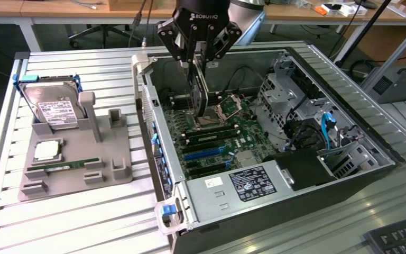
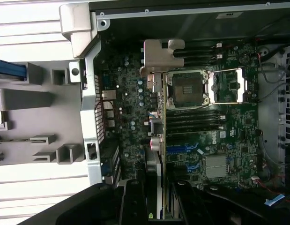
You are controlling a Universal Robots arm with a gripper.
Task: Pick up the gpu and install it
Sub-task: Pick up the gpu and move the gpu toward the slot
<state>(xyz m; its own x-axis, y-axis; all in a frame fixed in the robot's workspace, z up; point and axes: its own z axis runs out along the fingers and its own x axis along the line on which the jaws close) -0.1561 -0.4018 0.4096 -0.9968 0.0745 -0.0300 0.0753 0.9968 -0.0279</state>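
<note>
The gpu (image 1: 202,90), a thin dark card, hangs upright and edge-on over the open computer case (image 1: 351,153), its lower end just above the motherboard (image 1: 217,140) near the processor socket. My gripper (image 1: 198,57) is shut on the card's upper edge. In the wrist view the gpu (image 2: 158,140) runs as a narrow strip from between my fingers (image 2: 133,201) out to its silver end bracket (image 2: 156,56), which lies over the board beside the socket (image 2: 188,88). The blue expansion slots (image 2: 182,149) sit just beside the card's line.
A grey fixture (image 1: 111,159) on the exterior view's left holds a hard drive (image 1: 53,110), a processor chip (image 1: 48,151) and a green memory stick (image 1: 65,166). Inside the case are a power supply (image 1: 242,186) and a drive cage (image 1: 284,98). A keyboard (image 1: 400,238) lies at the near right.
</note>
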